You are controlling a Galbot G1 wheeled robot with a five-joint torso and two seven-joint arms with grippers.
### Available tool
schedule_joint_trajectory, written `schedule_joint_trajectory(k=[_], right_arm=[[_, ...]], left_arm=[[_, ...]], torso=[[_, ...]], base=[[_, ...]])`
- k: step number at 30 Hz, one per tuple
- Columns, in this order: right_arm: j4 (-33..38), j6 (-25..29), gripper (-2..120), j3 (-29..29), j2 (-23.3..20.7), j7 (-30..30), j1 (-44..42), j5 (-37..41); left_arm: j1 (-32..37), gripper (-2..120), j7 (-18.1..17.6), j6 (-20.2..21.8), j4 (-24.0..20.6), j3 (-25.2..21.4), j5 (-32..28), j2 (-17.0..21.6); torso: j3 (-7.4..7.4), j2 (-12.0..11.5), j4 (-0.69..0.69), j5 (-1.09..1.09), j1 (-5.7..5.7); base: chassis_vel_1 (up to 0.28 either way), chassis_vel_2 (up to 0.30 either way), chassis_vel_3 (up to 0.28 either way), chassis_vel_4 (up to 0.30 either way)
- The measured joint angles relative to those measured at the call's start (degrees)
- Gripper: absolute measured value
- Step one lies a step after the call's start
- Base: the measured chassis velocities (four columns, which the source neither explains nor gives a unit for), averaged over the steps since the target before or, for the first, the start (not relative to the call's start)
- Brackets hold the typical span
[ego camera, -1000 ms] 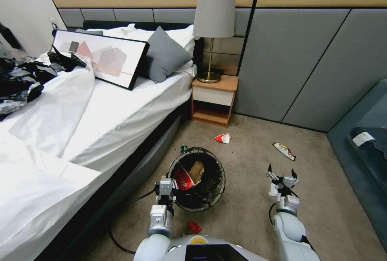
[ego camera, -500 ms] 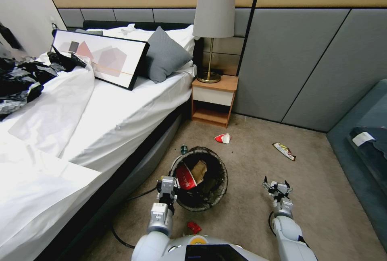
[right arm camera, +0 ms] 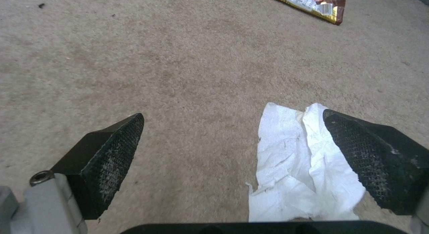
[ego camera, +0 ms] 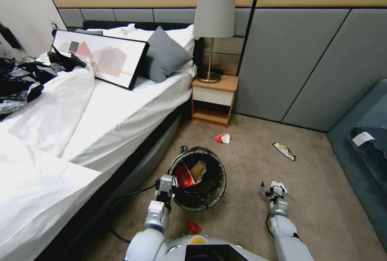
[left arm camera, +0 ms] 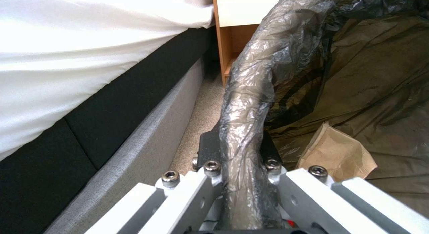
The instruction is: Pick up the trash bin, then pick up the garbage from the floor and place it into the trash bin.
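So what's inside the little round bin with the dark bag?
Inside the round white trash bin with the dark liner bag lie a red-and-white wrapper and a tan paper piece. The bottom beneath them is covered.

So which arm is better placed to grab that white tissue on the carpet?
The right. Its gripper is open low over the carpet with the white tissue lying between its fingers, against one of them. The left gripper is busy, clamped on the trash bin rim.

No legible text or labels.
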Motion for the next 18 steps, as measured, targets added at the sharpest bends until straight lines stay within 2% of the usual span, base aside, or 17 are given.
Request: schedule_joint_trajectory(k=[11, 18], right_arm=[[-7.3, 1.8, 100, -0.3, -1.1, -0.3, 4.4, -0.5], [-9.1, 2.8, 100, -0.3, -1.3, -0.4, 4.8, -0.5]], left_arm=[[0.3, 0, 0.0, 0.0, -0.1, -0.2, 0.0, -0.2], [0.5, 0, 0.0, 0.0, -0.1, -0.3, 0.2, -0.5]], torso=[[0.0, 0.0, 0.01, 0.0, 0.0], [0.0, 0.0, -0.01, 0.0, 0.0]], base=[[0.0, 0.0, 0.0, 0.0], [0.0, 0.0, 0.0, 0.0]])
